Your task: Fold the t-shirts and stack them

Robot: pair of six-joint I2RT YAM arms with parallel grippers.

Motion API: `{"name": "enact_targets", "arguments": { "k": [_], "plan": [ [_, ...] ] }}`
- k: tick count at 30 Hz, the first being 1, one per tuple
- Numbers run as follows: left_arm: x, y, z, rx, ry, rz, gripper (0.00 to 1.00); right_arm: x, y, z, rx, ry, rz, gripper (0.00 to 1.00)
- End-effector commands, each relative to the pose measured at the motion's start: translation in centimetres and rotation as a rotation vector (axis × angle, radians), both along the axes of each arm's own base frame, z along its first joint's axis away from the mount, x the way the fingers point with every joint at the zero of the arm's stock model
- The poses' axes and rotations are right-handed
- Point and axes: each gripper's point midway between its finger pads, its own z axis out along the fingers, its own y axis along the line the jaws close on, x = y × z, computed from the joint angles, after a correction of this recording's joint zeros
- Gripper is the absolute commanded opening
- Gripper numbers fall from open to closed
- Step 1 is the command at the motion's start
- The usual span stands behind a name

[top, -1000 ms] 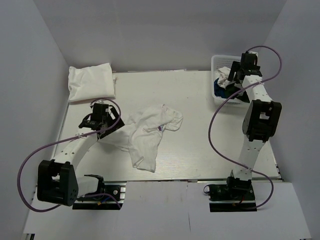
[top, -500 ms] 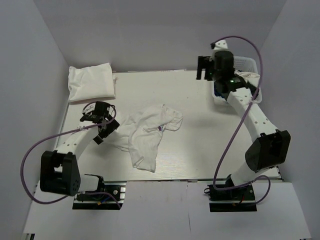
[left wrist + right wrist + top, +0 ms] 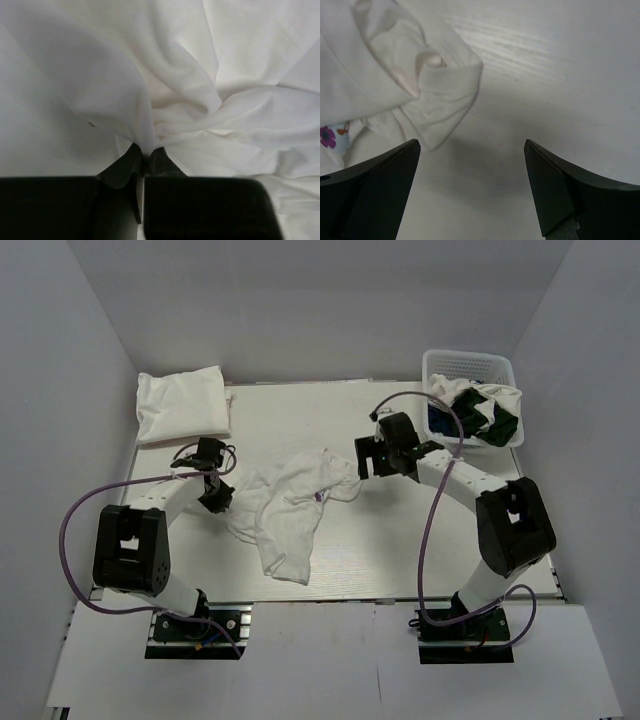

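Note:
A crumpled white t-shirt (image 3: 292, 508) with a small colourful print (image 3: 320, 497) lies in the middle of the table. My left gripper (image 3: 222, 500) is at the shirt's left edge. In the left wrist view its jaws (image 3: 145, 150) are pinched on a bunched fold of the white cloth (image 3: 180, 100). My right gripper (image 3: 362, 464) hovers at the shirt's right edge, open. In the right wrist view its gripper (image 3: 471, 145) has bare table between the fingers, and the rolled sleeve (image 3: 415, 85) lies just ahead to the left.
A folded white t-shirt stack (image 3: 182, 406) rests at the back left corner. A white lattice basket (image 3: 440, 365) at the back right holds blue, dark green and white shirts (image 3: 480, 412). Bare table (image 3: 420, 540) lies to the right of the crumpled shirt.
My left gripper has closed on the shirt's left edge. The right arm has swung from the basket down to the shirt's right edge, still open.

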Motion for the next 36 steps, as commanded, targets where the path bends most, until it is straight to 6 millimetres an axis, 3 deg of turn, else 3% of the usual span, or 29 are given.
{"name": "enact_targets", "arguments": {
  "k": [1,6,9,12,13,15,17,18,20,23,24,25,27,28,29,30,31,33,36],
  "plan": [
    [2.1,0.4,1.2,0.008,-0.046,0.024,0.00,-0.5,2.9,-1.4,0.082,-0.002,0.061,0.91],
    [2.4,0.8,1.1,0.031,-0.069,0.022,0.00,0.1,4.3,-4.3,0.051,0.053,0.079,0.91],
    [3.3,0.2,2.8,0.003,-0.167,-0.006,0.00,0.5,4.9,-6.2,0.041,0.083,0.081,0.91],
    [4.0,-0.3,4.9,-0.006,-0.255,-0.049,0.00,1.8,5.6,-6.6,0.058,0.070,0.057,0.87],
    [4.0,-0.3,5.4,-0.004,-0.268,-0.057,0.00,2.2,5.6,-6.7,0.066,0.065,0.051,0.55],
    [5.0,-0.9,7.3,-0.008,-0.334,-0.099,0.00,2.9,5.4,-6.3,0.064,0.045,0.015,0.02],
    [5.9,-1.4,9.2,-0.015,-0.386,-0.135,0.00,3.6,4.8,-4.9,0.045,-0.003,-0.018,0.00],
    [6.3,-1.8,10.4,-0.036,-0.424,-0.156,0.00,4.1,4.7,-2.7,0.049,-0.055,-0.017,0.00],
    [6.7,-2.4,12.2,-0.056,-0.490,-0.181,0.00,4.7,3.2,-1.0,0.008,-0.118,-0.073,0.00],
    [6.9,-3.6,16.7,-0.106,-0.660,-0.240,0.00,4.7,0.5,6.7,0.025,-0.299,-0.175,0.00],
    [6.7,-3.5,17.9,-0.100,-0.699,-0.249,0.00,4.5,0.2,8.2,0.031,-0.338,-0.186,0.00],
    [6.4,-3.5,19.0,-0.101,-0.729,-0.249,0.00,3.2,-1.0,12.0,0.069,-0.421,-0.207,0.00],
    [5.2,-2.9,23.5,-0.075,-0.855,-0.255,0.00,2.2,-3.0,13.5,0.062,-0.498,-0.254,0.00],
    [4.6,-2.4,25.2,-0.054,-0.904,-0.246,0.00,0.7,-4.6,18.4,0.125,-0.609,-0.290,0.00],
    [3.9,-2.1,26.6,-0.039,-0.946,-0.244,0.00,-0.3,-5.3,17.9,0.118,-0.618,-0.298,0.00],
    [2.2,-1.5,29.2,-0.023,-1.031,-0.235,0.00,-0.8,-6.3,18.7,0.119,-0.647,-0.329,0.00],
    [1.3,-1.2,30.5,-0.015,-1.073,-0.222,0.00,-2.0,-7.8,21.2,0.152,-0.709,-0.375,0.00],
    [-1.2,0.1,33.5,0.018,-1.179,-0.181,0.00,-4.3,-11.0,24.0,0.170,-0.801,-0.471,0.00],
    [-3.3,1.0,35.5,0.042,-1.254,-0.151,0.00,-6.7,-13.3,26.8,0.207,-0.883,-0.526,0.00]
  ]
}}
